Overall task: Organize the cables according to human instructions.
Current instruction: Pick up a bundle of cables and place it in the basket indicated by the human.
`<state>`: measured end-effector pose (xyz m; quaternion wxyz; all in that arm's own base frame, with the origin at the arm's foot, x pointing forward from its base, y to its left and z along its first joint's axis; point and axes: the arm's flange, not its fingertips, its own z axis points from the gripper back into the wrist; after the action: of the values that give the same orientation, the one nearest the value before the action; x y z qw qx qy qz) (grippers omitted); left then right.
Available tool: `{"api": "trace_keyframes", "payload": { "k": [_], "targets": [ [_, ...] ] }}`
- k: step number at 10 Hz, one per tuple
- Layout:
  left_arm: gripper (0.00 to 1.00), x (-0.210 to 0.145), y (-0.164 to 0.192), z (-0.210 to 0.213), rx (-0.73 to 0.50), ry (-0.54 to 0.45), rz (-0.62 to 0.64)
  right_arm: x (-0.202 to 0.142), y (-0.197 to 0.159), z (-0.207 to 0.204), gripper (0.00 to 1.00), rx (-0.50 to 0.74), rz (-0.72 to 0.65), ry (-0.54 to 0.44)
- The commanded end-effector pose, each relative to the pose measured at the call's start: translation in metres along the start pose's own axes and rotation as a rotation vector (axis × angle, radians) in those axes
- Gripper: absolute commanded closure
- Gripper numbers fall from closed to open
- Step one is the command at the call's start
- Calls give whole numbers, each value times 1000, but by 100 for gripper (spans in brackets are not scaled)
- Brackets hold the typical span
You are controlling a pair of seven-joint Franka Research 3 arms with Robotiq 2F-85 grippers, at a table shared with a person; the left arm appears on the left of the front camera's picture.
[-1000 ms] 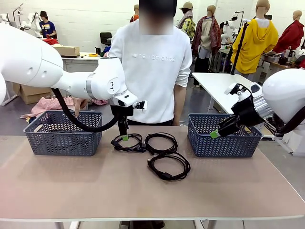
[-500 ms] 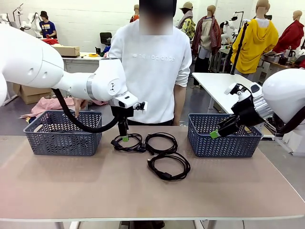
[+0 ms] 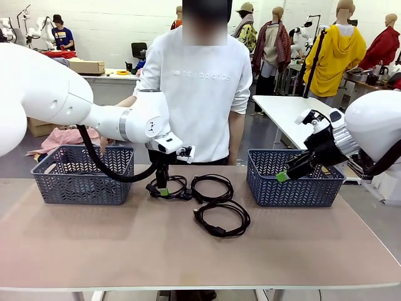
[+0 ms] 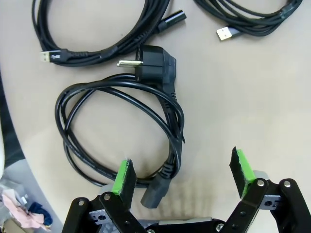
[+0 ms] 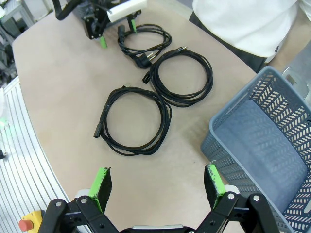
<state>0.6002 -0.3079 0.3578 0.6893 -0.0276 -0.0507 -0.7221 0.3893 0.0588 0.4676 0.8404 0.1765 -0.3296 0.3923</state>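
My left gripper [image 4: 182, 167] hangs spread wide just above the nearest coiled cable [image 4: 121, 86] on the worktop [image 4: 252, 97], straddling its near edge so that closing should pinch the strands.

Front camera facing person [image 3: 200, 94] across table [image 3: 125, 251]; wrist cameras looking down, cables [image 4: 155, 63] close beyond left claw [image 4: 182, 162], far beyond right claw [image 5: 157, 174].
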Motion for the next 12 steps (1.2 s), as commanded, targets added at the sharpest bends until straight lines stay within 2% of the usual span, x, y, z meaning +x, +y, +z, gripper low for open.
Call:
{"api": "trace_keyframes", "payload": {
  "k": [1,3,12],
  "targets": [
    [0,8,10,-5,-7,31,-12,0,-3,-2,0,13,6,-24],
    [0,10,12,-15,-6,66,-8,0,-3,-2,0,13,6,-24],
    [0,10,16,-37,-20,98,0,0,-3,-2,0,13,6,-24]
  ]
}}
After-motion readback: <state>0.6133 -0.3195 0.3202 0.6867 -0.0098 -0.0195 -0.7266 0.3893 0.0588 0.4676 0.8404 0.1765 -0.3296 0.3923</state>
